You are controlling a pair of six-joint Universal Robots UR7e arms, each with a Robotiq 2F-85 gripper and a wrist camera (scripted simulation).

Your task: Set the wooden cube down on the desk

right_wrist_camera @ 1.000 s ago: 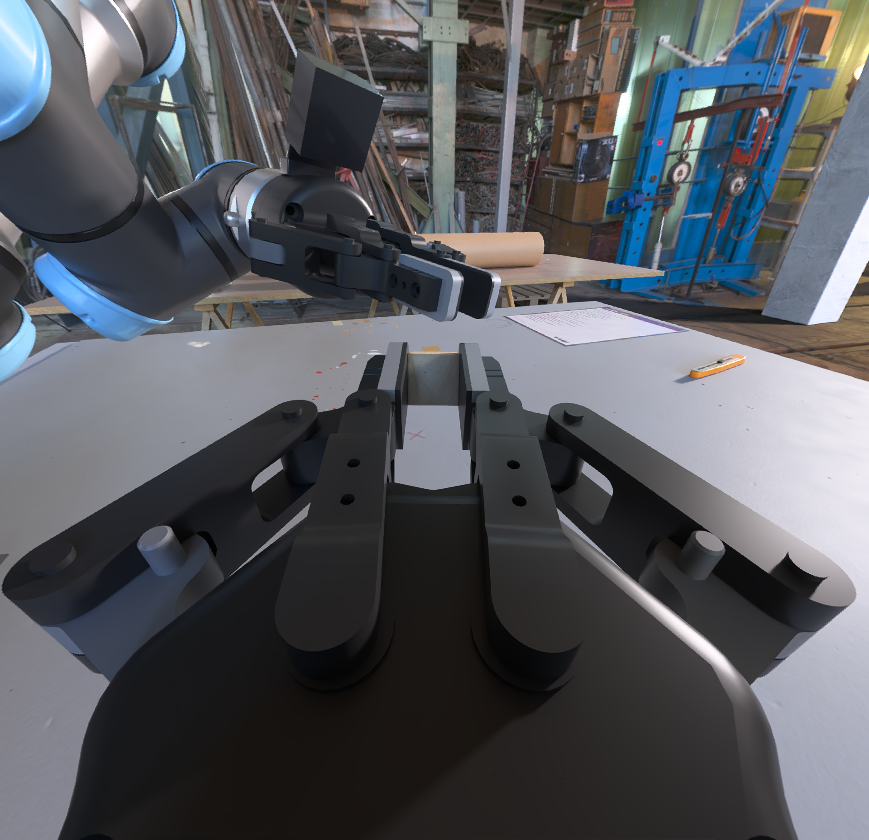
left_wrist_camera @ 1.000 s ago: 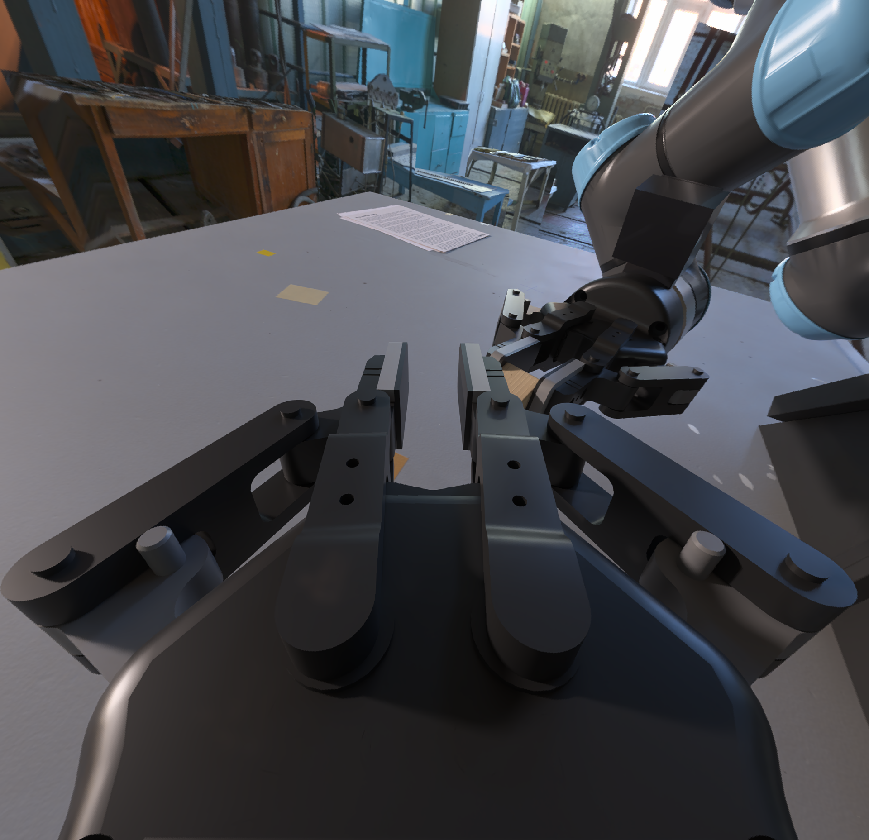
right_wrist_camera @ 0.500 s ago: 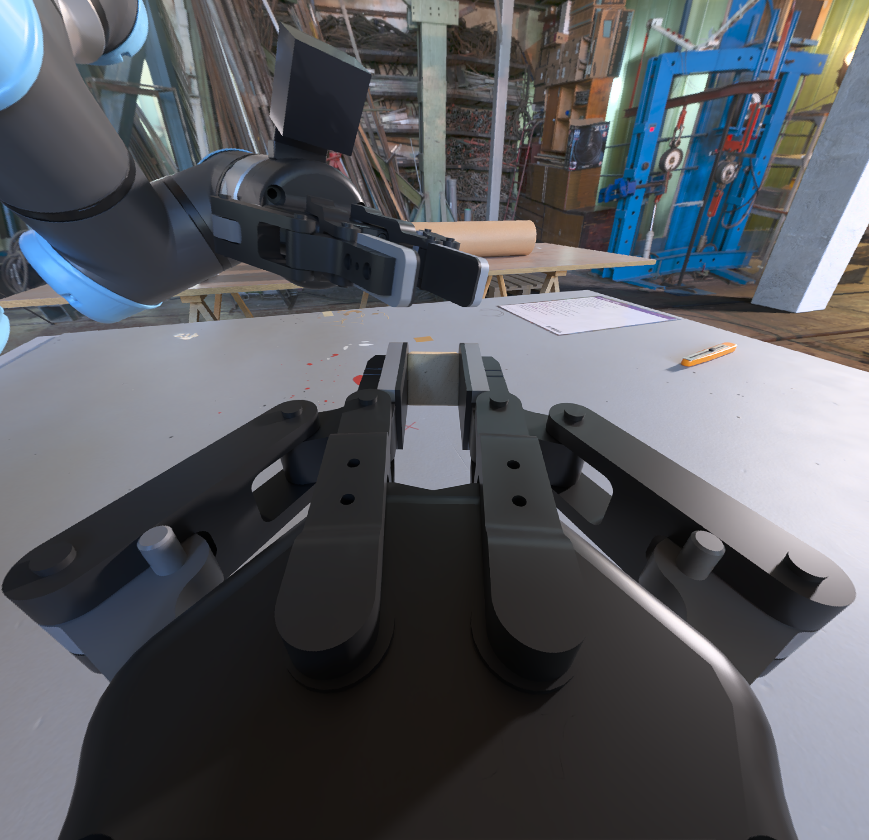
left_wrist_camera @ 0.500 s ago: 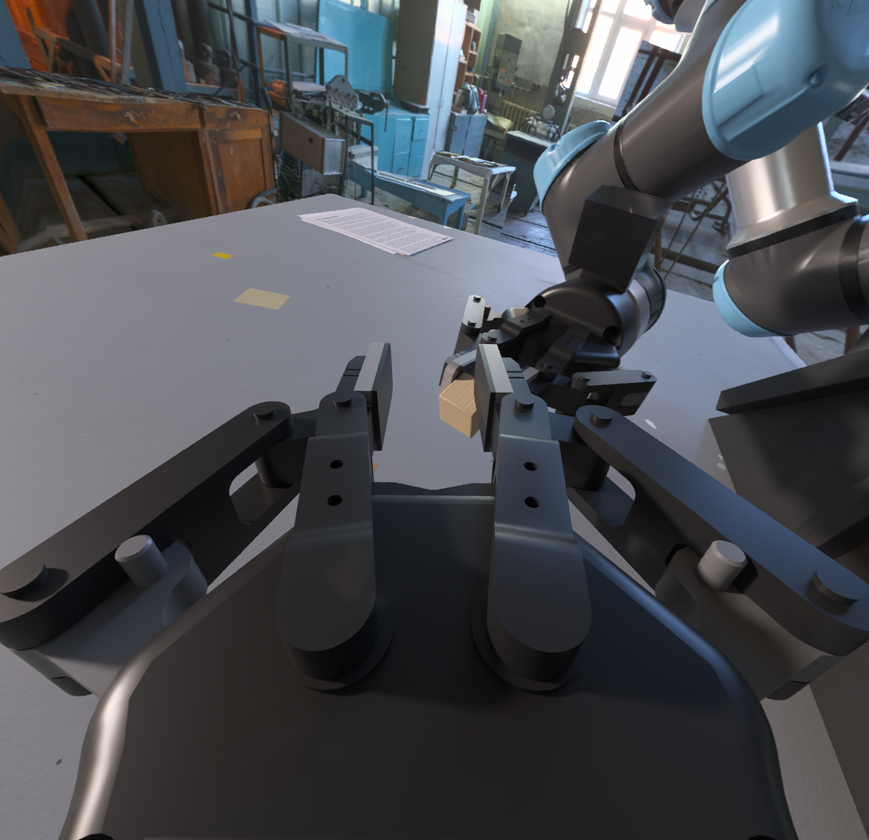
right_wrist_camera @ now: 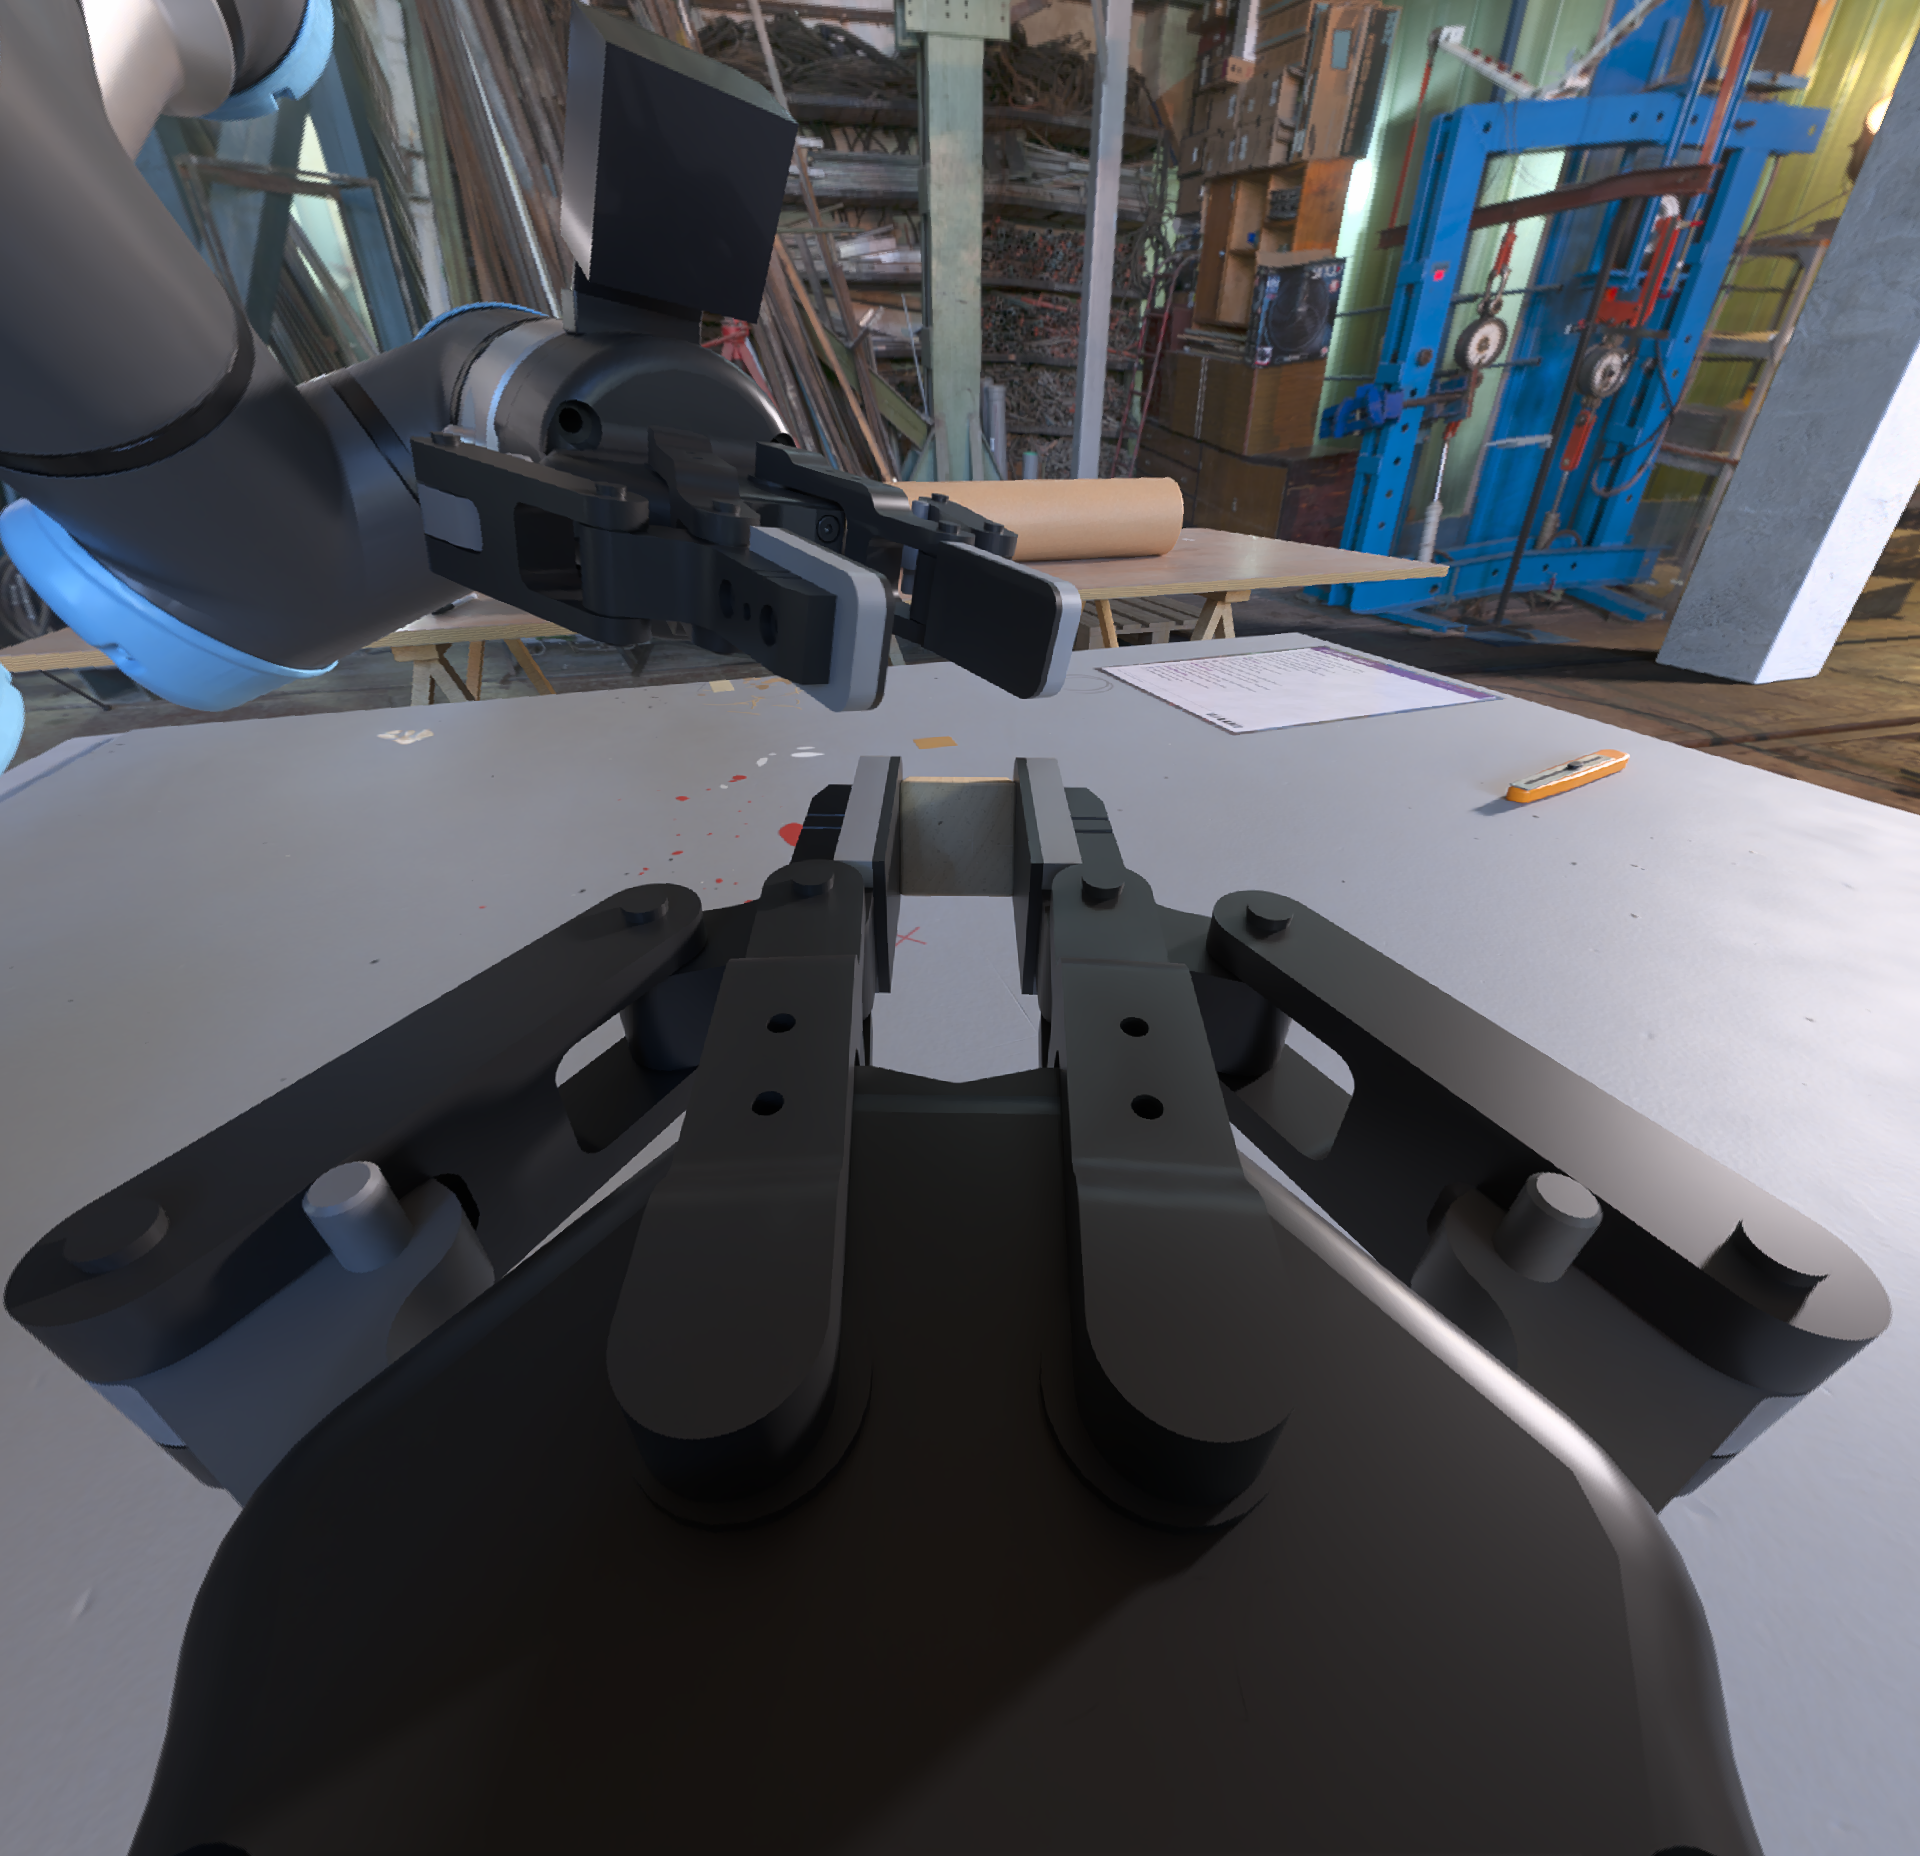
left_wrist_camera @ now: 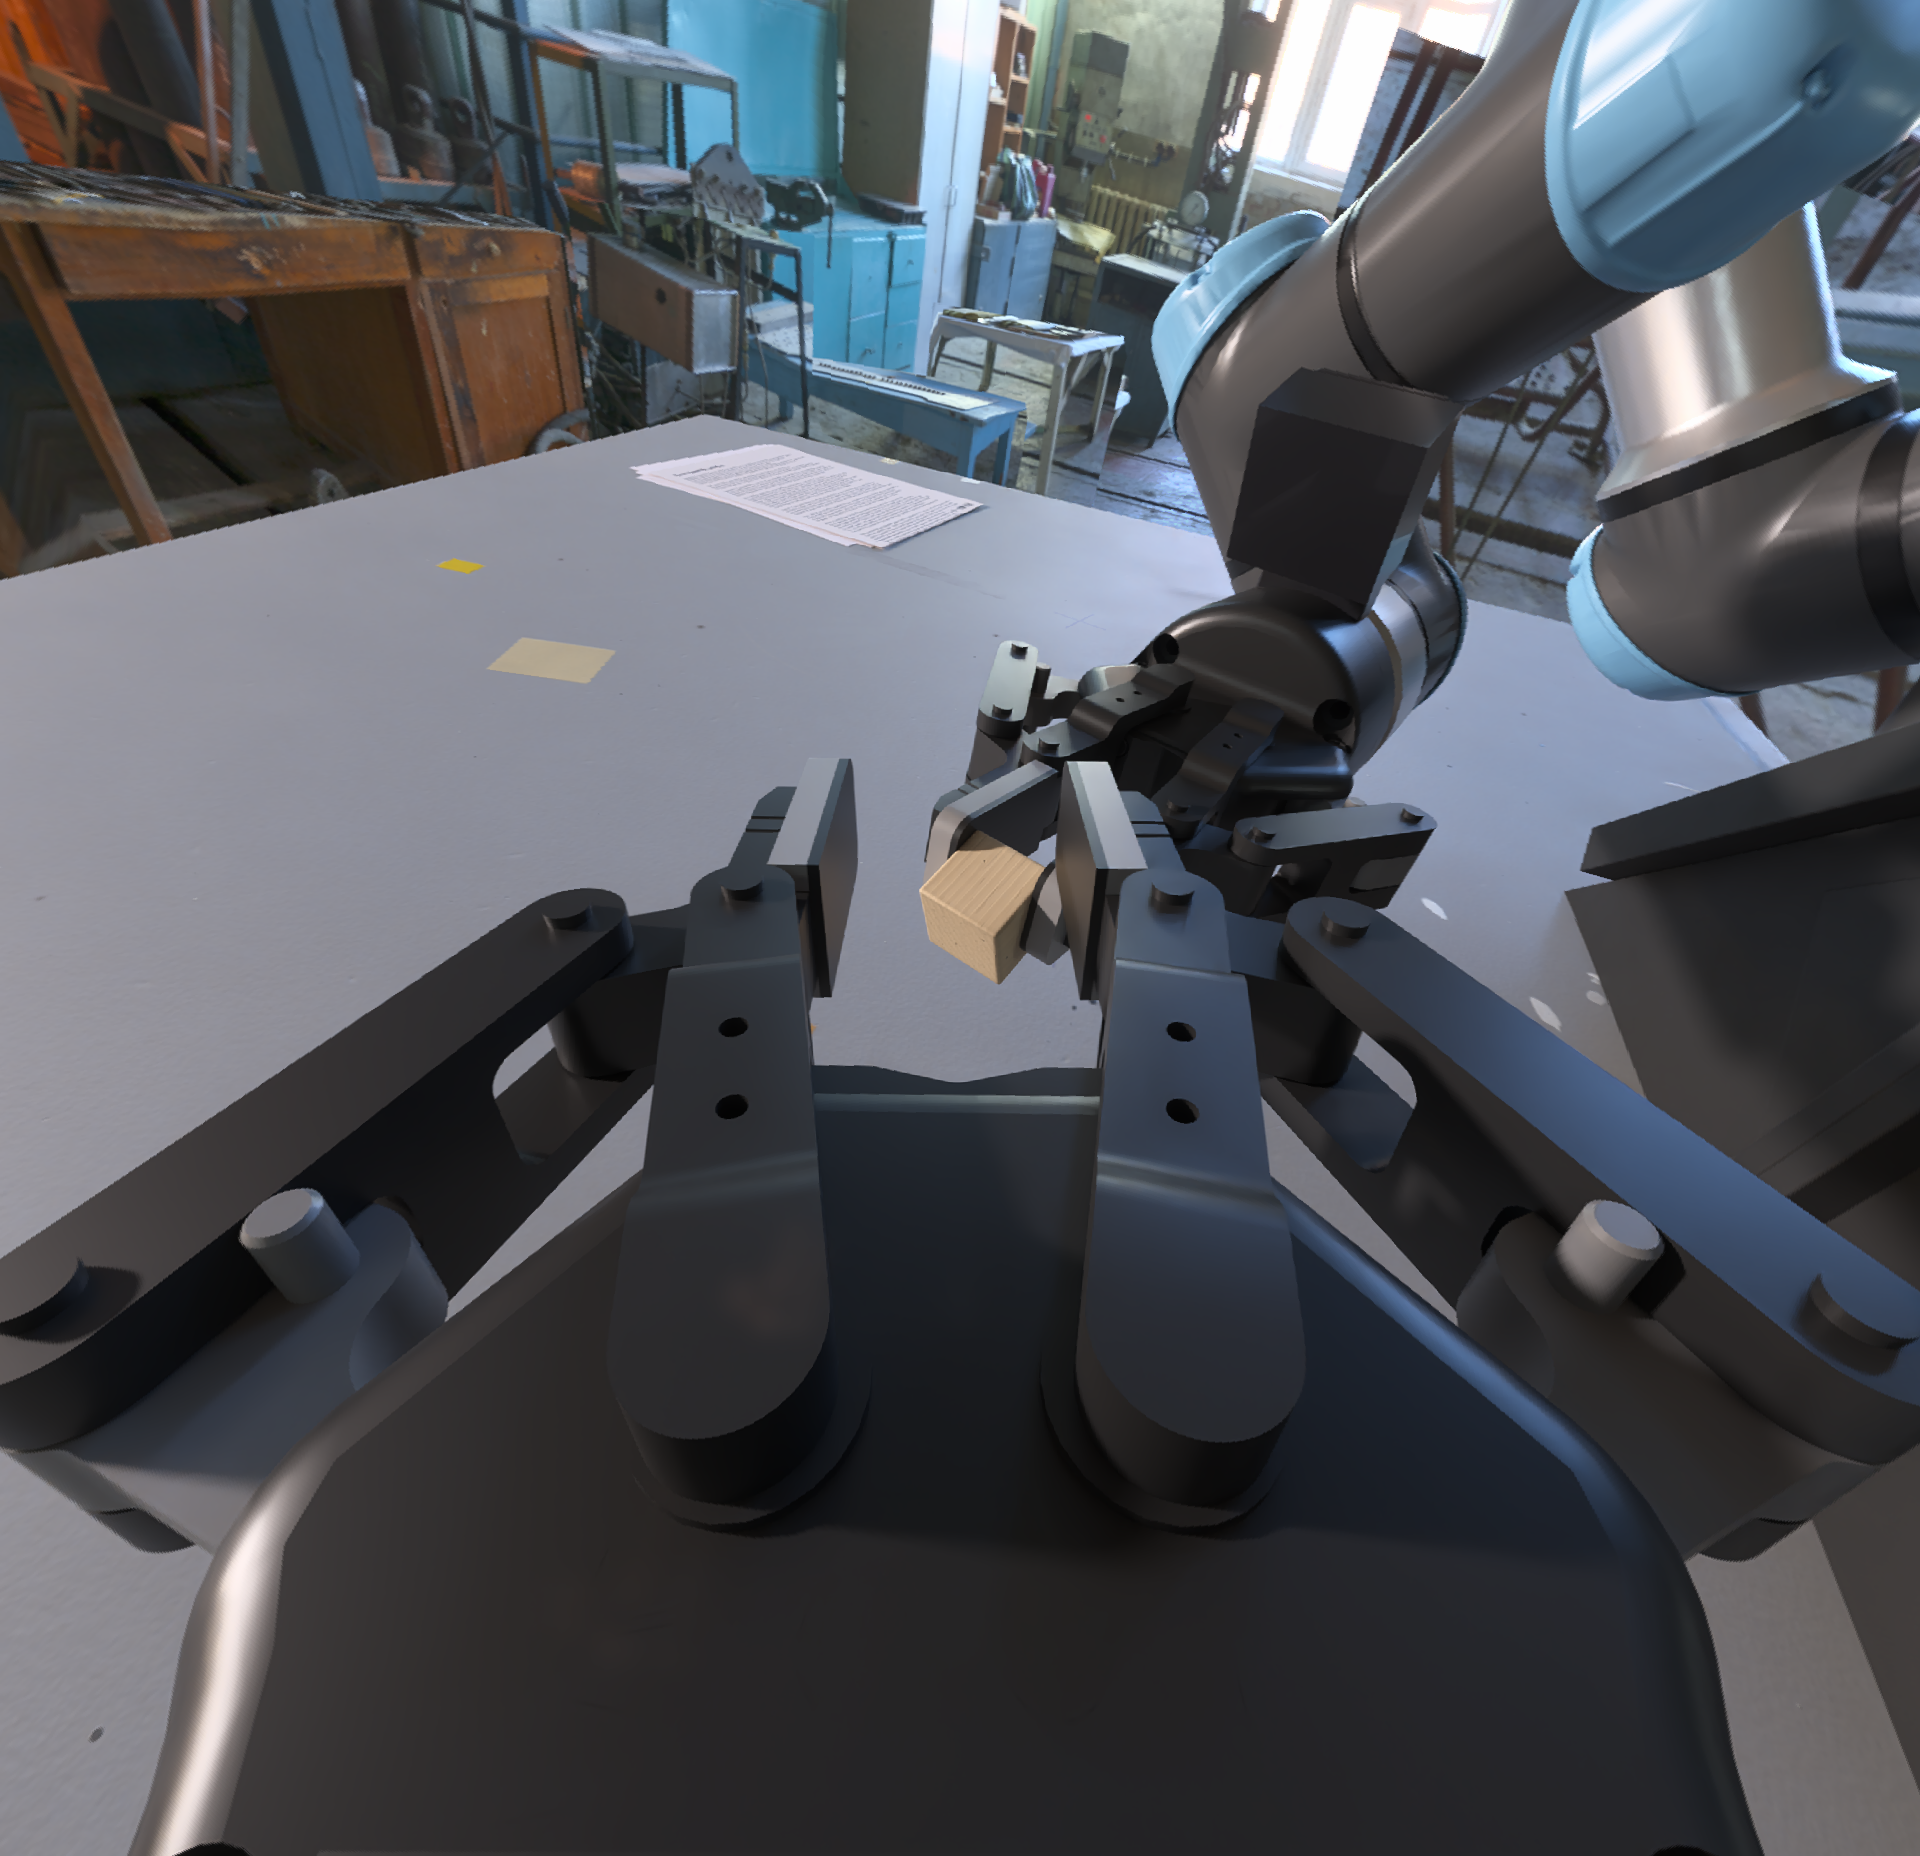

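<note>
The wooden cube (right_wrist_camera: 954, 838) is a small pale block clamped between my right gripper's (right_wrist_camera: 954, 814) two fingers, just above the grey desk (right_wrist_camera: 1455, 975). In the left wrist view the cube (left_wrist_camera: 977, 918) shows held by the right gripper (left_wrist_camera: 997, 871) a little above the desk (left_wrist_camera: 312, 819). My left gripper (left_wrist_camera: 951, 856) is open and empty, its fingers spread, just short of the cube. In the right wrist view the left gripper (right_wrist_camera: 956, 632) hovers above and beyond the cube.
A sheet of paper (left_wrist_camera: 805, 487) lies at the desk's far edge, with a tan square patch (left_wrist_camera: 551, 659) and a small yellow one (left_wrist_camera: 459, 566). In the right wrist view a paper sheet (right_wrist_camera: 1299, 679) and an orange utility knife (right_wrist_camera: 1567, 776) lie far right. Red specks (right_wrist_camera: 727, 819) mark the desk.
My left gripper has opened wider and moved closer to the cube. The right gripper stays shut on the cube and has barely moved.
</note>
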